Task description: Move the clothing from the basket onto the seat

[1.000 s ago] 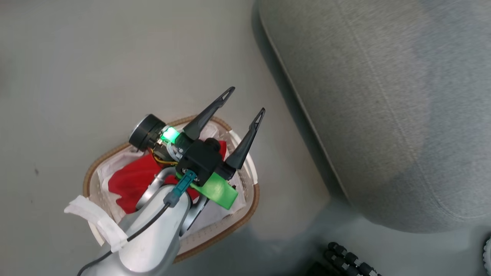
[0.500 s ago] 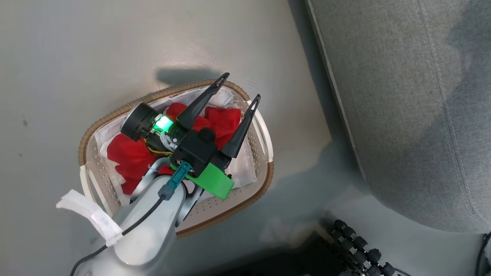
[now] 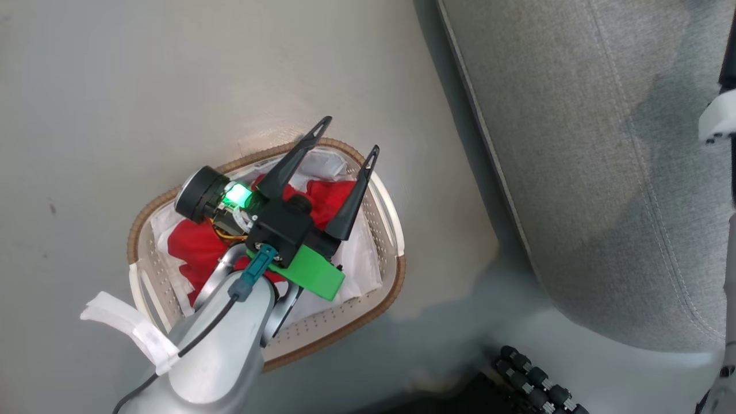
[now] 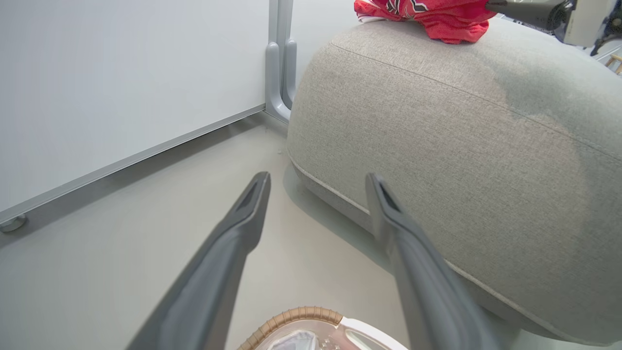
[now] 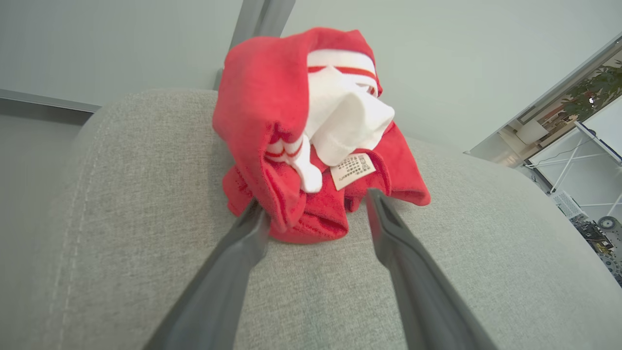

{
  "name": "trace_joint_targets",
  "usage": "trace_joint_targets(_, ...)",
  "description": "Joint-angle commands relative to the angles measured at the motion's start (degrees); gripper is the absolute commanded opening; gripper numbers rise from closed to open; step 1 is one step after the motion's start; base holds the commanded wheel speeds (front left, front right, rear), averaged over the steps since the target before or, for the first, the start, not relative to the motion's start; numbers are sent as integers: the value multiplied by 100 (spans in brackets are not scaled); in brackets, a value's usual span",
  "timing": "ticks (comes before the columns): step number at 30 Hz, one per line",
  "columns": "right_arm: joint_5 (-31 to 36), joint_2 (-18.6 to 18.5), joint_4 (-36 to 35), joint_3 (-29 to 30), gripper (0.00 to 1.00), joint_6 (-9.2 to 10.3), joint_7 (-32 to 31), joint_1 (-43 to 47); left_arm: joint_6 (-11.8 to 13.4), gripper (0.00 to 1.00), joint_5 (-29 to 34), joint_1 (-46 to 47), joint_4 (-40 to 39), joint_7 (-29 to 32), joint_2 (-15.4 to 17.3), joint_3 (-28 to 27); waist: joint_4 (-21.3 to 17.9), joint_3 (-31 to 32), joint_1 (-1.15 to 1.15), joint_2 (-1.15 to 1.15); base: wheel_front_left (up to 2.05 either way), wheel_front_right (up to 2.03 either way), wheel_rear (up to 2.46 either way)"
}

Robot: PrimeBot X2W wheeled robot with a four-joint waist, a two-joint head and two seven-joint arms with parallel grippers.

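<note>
Clothing [image 3: 192,256] in the basket [image 3: 322,330] is risking a bad pick. The left gripper [image 3: 352,134], jaws spread wide and holding nothing, is hovering above it. Closing too deep could be pinching the white liner [image 3: 362,259] along with the red cloth and dragging the light basket up. This plain red piece is lying crumpled against the liner. On the grey seat [image 5: 146,272], the jersey [image 5: 272,112] is sitting bunched, white sleeve and label showing, at the tips of the right gripper [image 5: 317,198], whose jaws are open and empty.
</note>
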State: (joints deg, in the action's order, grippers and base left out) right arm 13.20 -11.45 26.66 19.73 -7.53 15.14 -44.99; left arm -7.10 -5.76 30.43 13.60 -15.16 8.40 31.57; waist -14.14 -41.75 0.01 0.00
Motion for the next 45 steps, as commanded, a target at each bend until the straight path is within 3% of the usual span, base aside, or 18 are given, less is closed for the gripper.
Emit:
trace_joint_targets(1,-21,16,-52,-17,100,8,2,237,8,100,-10,-123,0,1,-10,-54,84,308,-1,0,0,0,0)
trace_joint_targets(16,-148,87,-95,-422,100,8,2,1141,9,100,-313,-939,155,1,-379,-672,781,2061,-1,0,0,0,0)
trace_joint_targets(27,-396,569,-127,-1119,100,8,2,1603,163,100,-410,-1928,106,1,-513,-1670,1435,3190,-1,0,0,0,0)
trace_joint_targets(35,-730,834,-281,-1431,100,8,2,2307,232,100,-490,-2529,83,1,-543,-2310,1727,3699,-1,0,0,0,0)
trace_joint_targets(38,-1134,847,-359,-1669,100,8,2,2600,252,100,-548,-2747,74,1,-551,-2526,1796,3814,-1,0,0,0,0)
trace_joint_targets(45,-1609,843,-502,-2122,100,8,2,3353,292,100,-711,-3171,44,1,-548,-2683,1891,4088,-1,0,0,0,0)
